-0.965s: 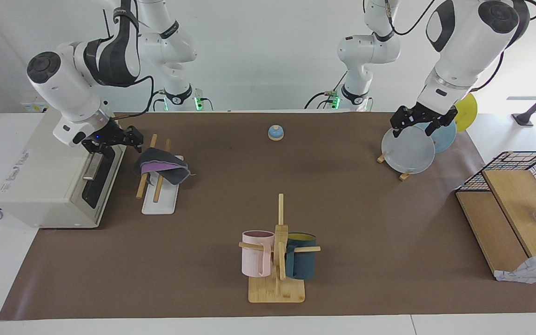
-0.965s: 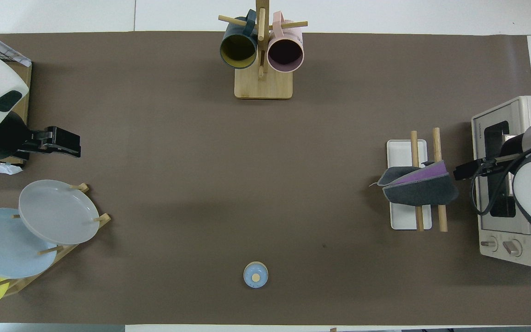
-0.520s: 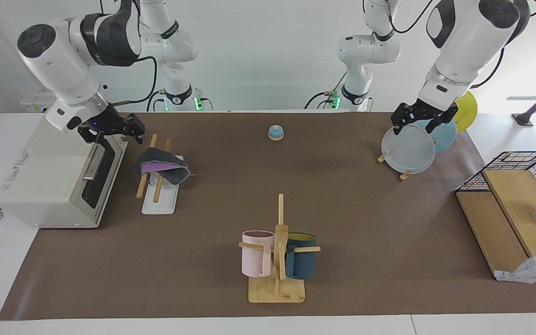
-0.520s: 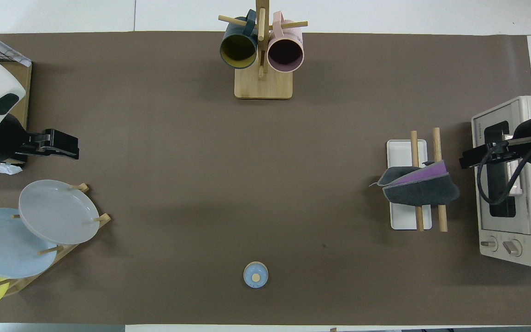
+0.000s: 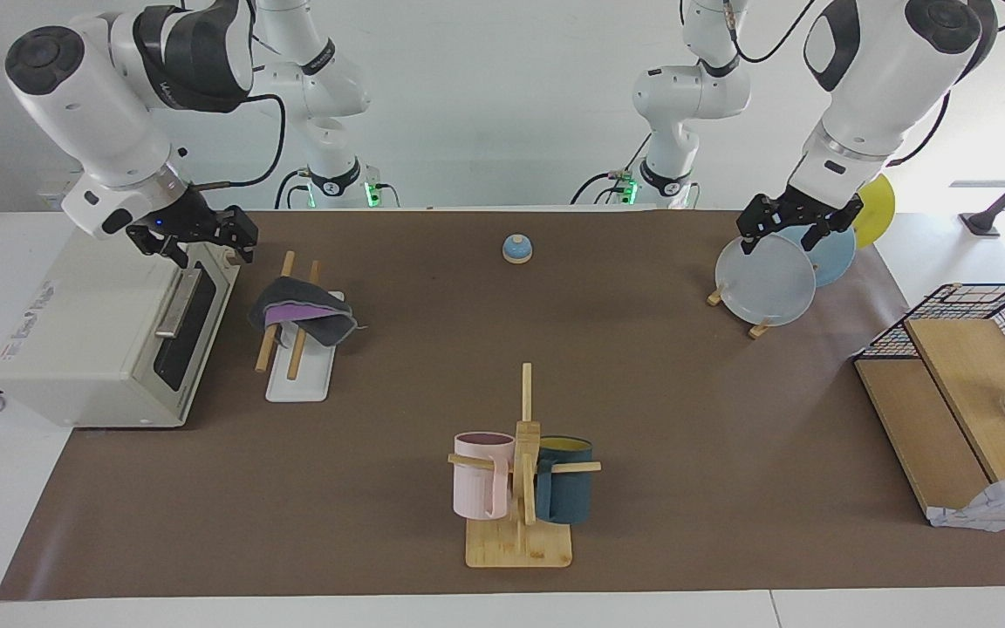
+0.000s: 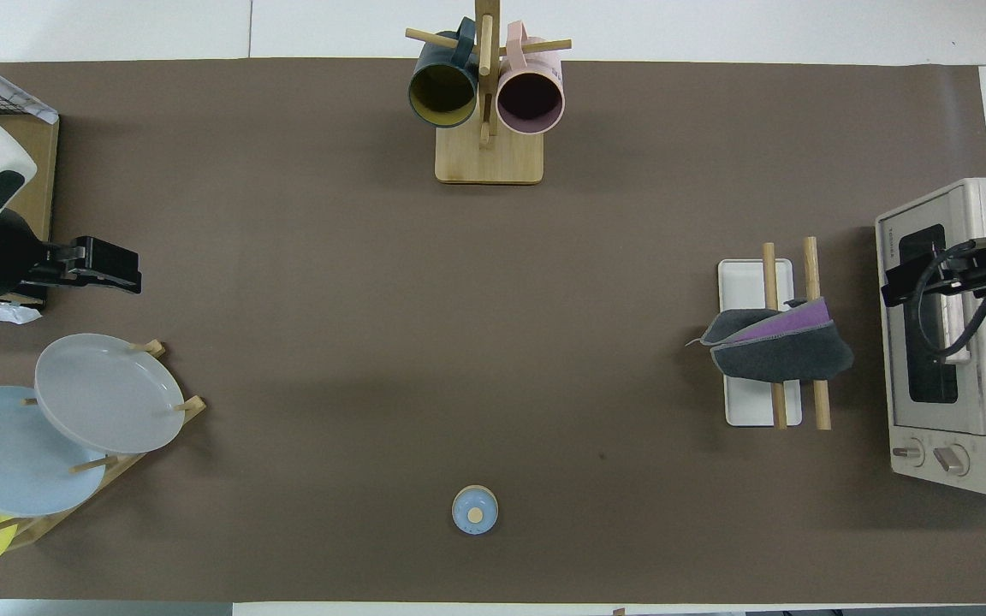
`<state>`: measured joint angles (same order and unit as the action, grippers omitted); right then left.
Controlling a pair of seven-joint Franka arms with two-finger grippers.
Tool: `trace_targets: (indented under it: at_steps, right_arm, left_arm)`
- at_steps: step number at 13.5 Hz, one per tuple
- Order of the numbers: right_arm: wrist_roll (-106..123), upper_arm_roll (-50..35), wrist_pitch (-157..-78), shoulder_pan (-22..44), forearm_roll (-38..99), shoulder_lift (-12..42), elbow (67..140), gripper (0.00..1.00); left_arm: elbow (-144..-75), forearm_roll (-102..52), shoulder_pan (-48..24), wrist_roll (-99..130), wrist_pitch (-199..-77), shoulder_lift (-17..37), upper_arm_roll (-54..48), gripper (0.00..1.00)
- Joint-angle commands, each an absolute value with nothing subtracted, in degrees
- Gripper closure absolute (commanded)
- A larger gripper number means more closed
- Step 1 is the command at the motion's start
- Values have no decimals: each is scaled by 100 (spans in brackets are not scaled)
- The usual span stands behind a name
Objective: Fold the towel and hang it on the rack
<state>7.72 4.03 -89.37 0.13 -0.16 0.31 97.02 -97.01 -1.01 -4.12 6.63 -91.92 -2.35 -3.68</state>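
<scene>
- The towel (image 5: 304, 311) lies folded across both rods of the rack (image 5: 297, 371), toward the right arm's end of the table, dark grey face outward, a purple strip showing
- The right gripper (image 5: 197, 237) hangs over the toaster oven (image 5: 84, 340), clear of the towel, fingers empty and apart
- The left gripper (image 5: 795, 228) waits over the plates (image 5: 766, 281); its fingers are spread
- Hanging looks done; next, I judge, only parking both arms remains

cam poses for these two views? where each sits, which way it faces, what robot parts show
Facing view: high across the table, facing the robots; both arms show in part, cut off by the top edge, right end effector over the toaster oven, left end effector over the plates.
Overhead view: above the robots' end, looking steeply down; only wrists and end effectors show.
Shared: towel draped on the rack, mug tree, bell; half a turn apart.
</scene>
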Motion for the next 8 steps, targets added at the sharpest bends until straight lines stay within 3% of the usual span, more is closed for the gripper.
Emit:
trace_targets:
  at_steps: [1, 8]
  right_arm:
    - [703, 395, -8815, -53, -158, -114, 9677, 0]
    - [694, 404, -8974, 9, -176, 193, 9571, 0]
  left_arm:
    - [-9870, -158, -325, 571, -9281, -387, -431, 0]
    - [-9853, -149, -281, 545, -9237, -378, -431, 0]
